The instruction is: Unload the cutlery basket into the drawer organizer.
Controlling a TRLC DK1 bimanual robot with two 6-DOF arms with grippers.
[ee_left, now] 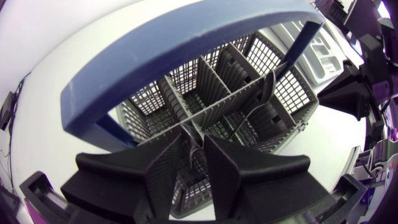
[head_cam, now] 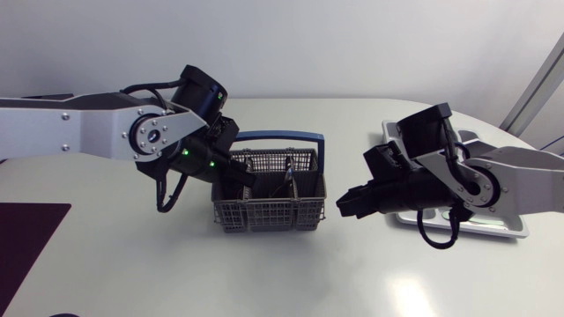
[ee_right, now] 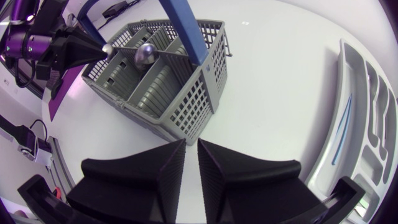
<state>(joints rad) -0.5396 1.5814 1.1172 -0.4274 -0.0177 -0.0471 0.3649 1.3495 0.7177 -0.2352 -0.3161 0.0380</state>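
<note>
**Left wrist view shows what the head view hides: the left claw [ee_left: 194, 137] pinches a cutlery handle [ee_left: 195, 147]**

From overhead, the left arm's wrist covers its own fingertips where they dip into the end of the cutlery basket [head_cam: 269, 202]. The left wrist view shows both fingers drawn in against a slim metal handle that stands upright between them, among the grey dividers. Ahead of that claw a second piece of cutlery [ee_left: 266, 87] leans in a farther compartment. The blue carrying handle [ee_left: 186, 43] arches across above it.

The right wrist view adds the side-on look: one rounded metal end sits at the left claw's tips and another just beside it, with the blue handle's post crossing in front of the compartments.

The right claw [ee_right: 191, 149] is closed on nothing, fingers nearly touching, above bare tabletop [ee_right: 273, 93]. The basket is ahead of it and apart. The drawer organizer [ee_right: 368, 118] lies beside this claw, and a thin blue item [ee_right: 341, 134] rests in one slot. Overhead, the right arm covers much of the organizer. A dark mat [head_cam: 26, 231] lies well away from both claws.
</note>
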